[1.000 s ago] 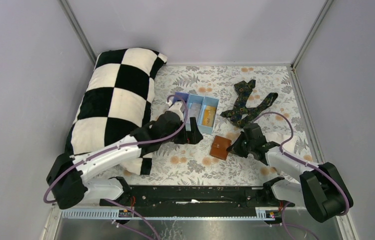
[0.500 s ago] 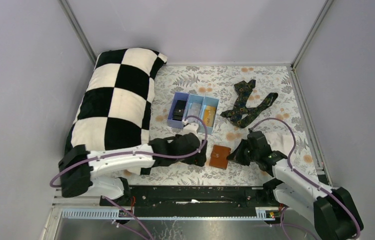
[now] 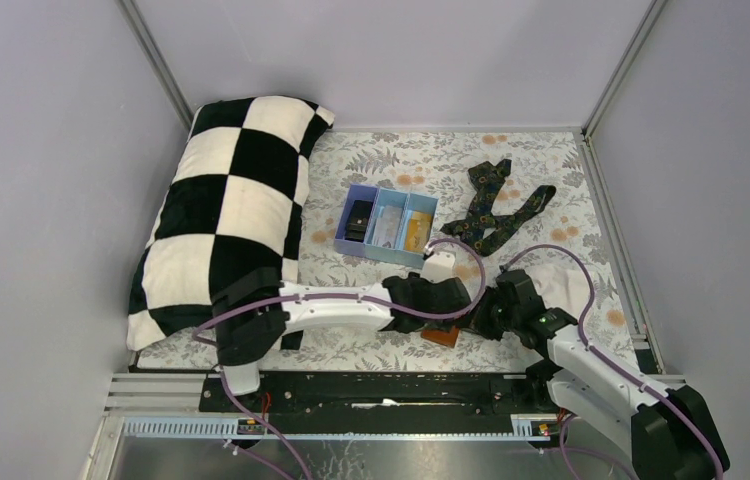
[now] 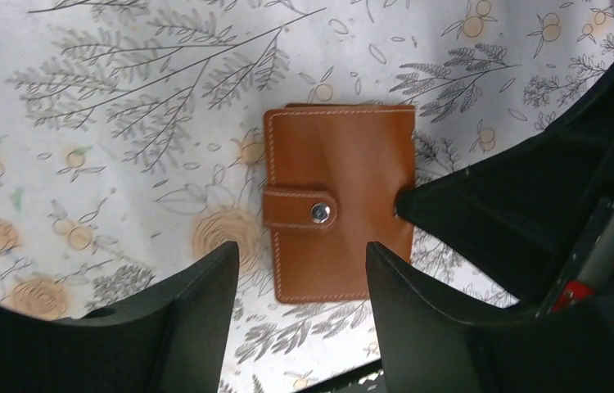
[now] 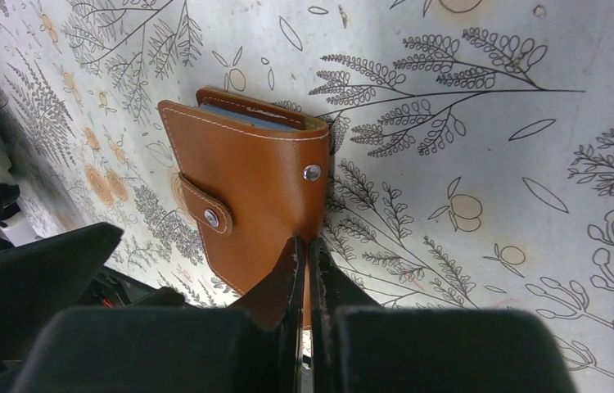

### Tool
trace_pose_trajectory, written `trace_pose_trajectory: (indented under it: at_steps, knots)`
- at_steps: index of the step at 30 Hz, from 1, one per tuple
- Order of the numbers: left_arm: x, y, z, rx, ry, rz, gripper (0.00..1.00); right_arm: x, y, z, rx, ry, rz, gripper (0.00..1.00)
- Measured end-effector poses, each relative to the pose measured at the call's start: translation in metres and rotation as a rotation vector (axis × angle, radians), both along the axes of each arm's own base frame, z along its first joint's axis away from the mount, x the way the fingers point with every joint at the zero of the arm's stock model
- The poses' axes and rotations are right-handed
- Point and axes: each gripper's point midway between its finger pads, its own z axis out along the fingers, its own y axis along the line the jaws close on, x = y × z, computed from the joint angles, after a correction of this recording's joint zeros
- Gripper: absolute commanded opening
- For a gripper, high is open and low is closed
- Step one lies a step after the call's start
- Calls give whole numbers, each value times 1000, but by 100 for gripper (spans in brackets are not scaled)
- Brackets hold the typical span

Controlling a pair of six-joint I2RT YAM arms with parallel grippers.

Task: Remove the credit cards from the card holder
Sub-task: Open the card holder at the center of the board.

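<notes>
top external view: the left arm has swung away from the light blue tray (image 3: 379, 257) at mid-table and now reaches across to the card holder (image 3: 441, 337) near the front edge, just in front of the right arm. a black card (image 3: 358, 220) lies in the tray's left compartment, a pale one (image 3: 387, 228) in the middle and a gold-orange one (image 3: 415, 232) in the right, so part of the job looks done and this is likely a return trip for more. the wallet lies flat on the floral cloth (image 4: 124, 123) with its strap snapped shut (image 4: 319, 213); pale blue edges (image 5: 246, 115) show between the covers, card or lining i cannot tell. the left gripper (image 4: 302, 250) has been narrowing but is spread, its fingers straddling the wallet's near end and gripping nothing. the right gripper (image 5: 304, 246) has its fingers pressed together, tips against the wallet's edge, seemingly steadying it; whether any leather is nipped is unclear. the snap probably has to come undone first.
</notes>
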Motion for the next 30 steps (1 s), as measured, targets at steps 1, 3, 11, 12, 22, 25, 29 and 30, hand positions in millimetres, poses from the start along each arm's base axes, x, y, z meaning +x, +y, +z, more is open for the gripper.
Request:
trace_pose_trajectory:
  at_steps: [1, 3, 11, 12, 22, 25, 29, 30]
  knots:
    - [1, -4, -3, 8, -5, 1, 59, 0, 0, -1, -2, 5, -1, 0]
    - [3, -11, -9, 24, -11, 2, 57, 0, 0, -2, -3, 8, -1, 0]
    - [8, -13, -35, 103, -13, -5, 49, 0, 0, -2, -2, 7, -2, 0]
    - [8, -14, -38, 108, -12, -9, 48, 0, 0, -2, -2, 7, -2, 0]
    - [9, -18, -39, 121, -16, -26, 32, 1, 0, -2, -3, 7, -3, 0]
    - [9, -20, -39, 125, -22, -31, 26, 1, 0, -2, -3, 7, -3, 0]
    - [9, -20, -38, 123, -23, -31, 17, 1, 0, -2, -3, 7, -4, 0]
    - [10, -20, -38, 126, -29, -29, 12, 1, 0, -2, -3, 7, -5, 0]
